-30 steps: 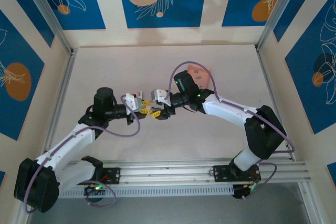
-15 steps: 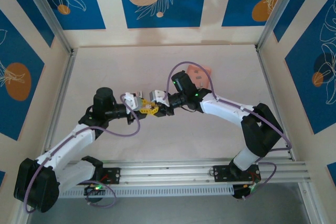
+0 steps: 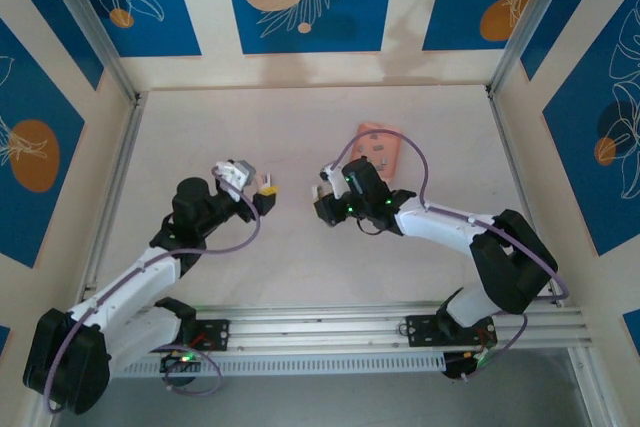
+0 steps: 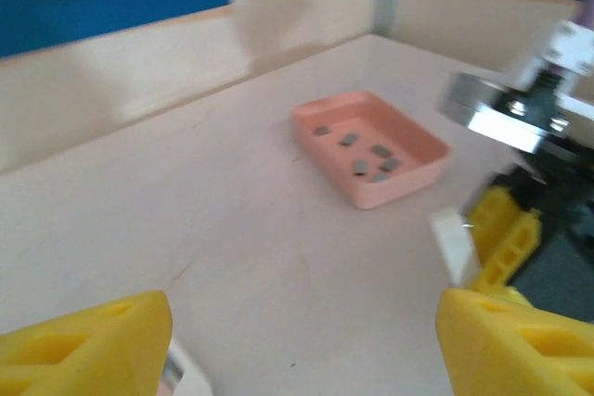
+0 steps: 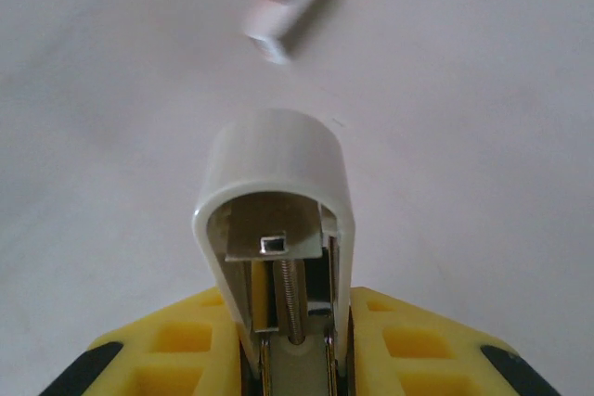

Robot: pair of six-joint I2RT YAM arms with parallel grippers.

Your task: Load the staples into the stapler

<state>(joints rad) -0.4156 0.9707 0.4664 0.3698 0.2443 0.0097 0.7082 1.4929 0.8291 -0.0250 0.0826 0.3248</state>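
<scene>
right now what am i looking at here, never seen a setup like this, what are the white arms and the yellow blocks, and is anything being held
These are two robot arms bolted at the near edge of a table. Each ends in a two-finger gripper with yellow fingertips. The wide picture comes from a fixed camera above and behind the arms. The other two come from small cameras on the wrists, each looking along that arm's own fingers.

On the table lies a pink tray with a few small grey staples in it.

The left gripper is open and holds nothing. The right gripper is closed on a white stapler, whose open front shows a metal channel and a spring.
</scene>
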